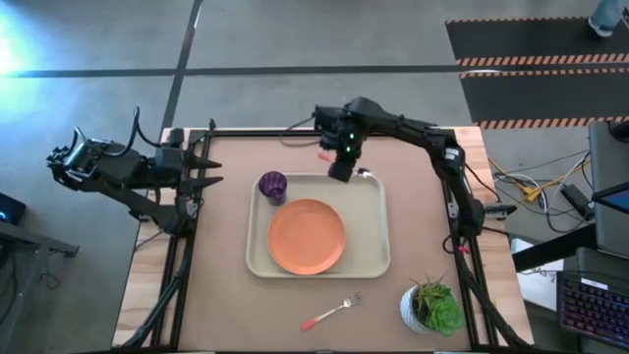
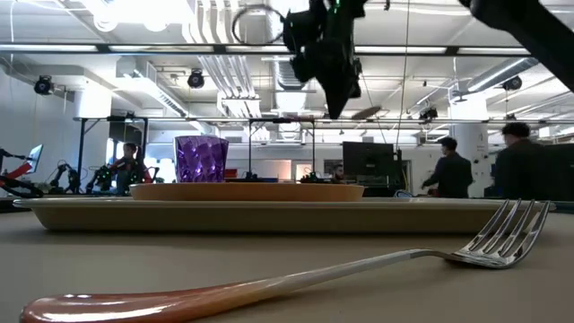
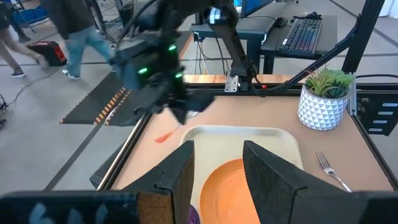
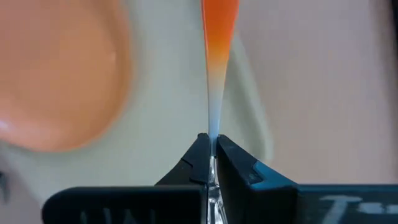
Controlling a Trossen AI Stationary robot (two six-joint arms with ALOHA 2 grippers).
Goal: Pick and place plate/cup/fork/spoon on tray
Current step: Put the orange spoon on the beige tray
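The cream tray lies mid-table with the orange plate on it and the purple cup upright in its far left corner. My right gripper hangs above the tray's far rim, shut on the spoon, whose red-orange handle points to the far left. The fork lies flat on the table in front of the tray. My left gripper waits open and empty at the table's left edge. My right gripper pinches the spoon's thin silver neck between its two fingers, just below the orange handle. The fingers come from above, pointing down, and lie across the spoon. The spoon is lifted clear above the tray's far rim.
A white pot with a green plant stands at the table's near right corner. Bare tray floor shows to the right of the plate. People move in the room beyond the table.
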